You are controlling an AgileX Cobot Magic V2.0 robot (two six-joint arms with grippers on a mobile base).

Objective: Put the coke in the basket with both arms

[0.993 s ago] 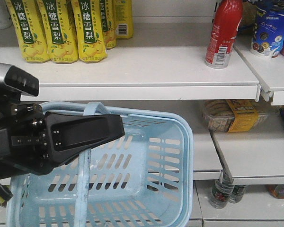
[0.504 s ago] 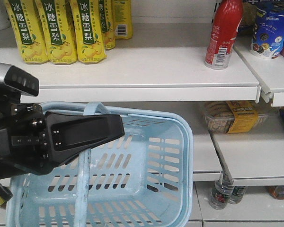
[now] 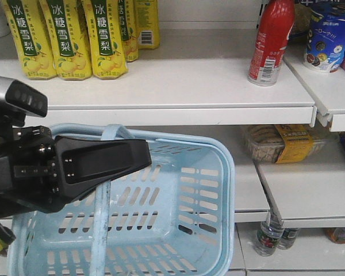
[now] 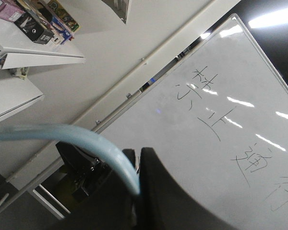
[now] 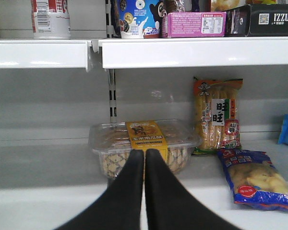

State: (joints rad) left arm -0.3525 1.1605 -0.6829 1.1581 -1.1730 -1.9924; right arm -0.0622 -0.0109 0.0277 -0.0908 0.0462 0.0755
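1. Change: against the frame one second ago, the yellow bottles (image 3: 63,37) sit slightly lower in the front view. The basket (image 3: 229,172) and the left fingers (image 3: 103,164) keep the same place. This points to a small shift of viewpoint, not a handling step.
2. Task state: the coke (image 3: 270,43) stands upright at the right end of the upper shelf (image 3: 178,86). It is untouched and well apart from the basket below, so the pick is not yet begun.
3. Left arm: the left fingers lie level over the basket's near-left side. They appear closed on the handle (image 4: 62,134), although the contact itself is partly hidden.
4. Right arm: the right fingers (image 5: 132,191) are pressed together, empty and level, and point at a clear biscuit tray (image 5: 144,139) on the lower shelf. Reaching the coke calls for a rise and an opening.
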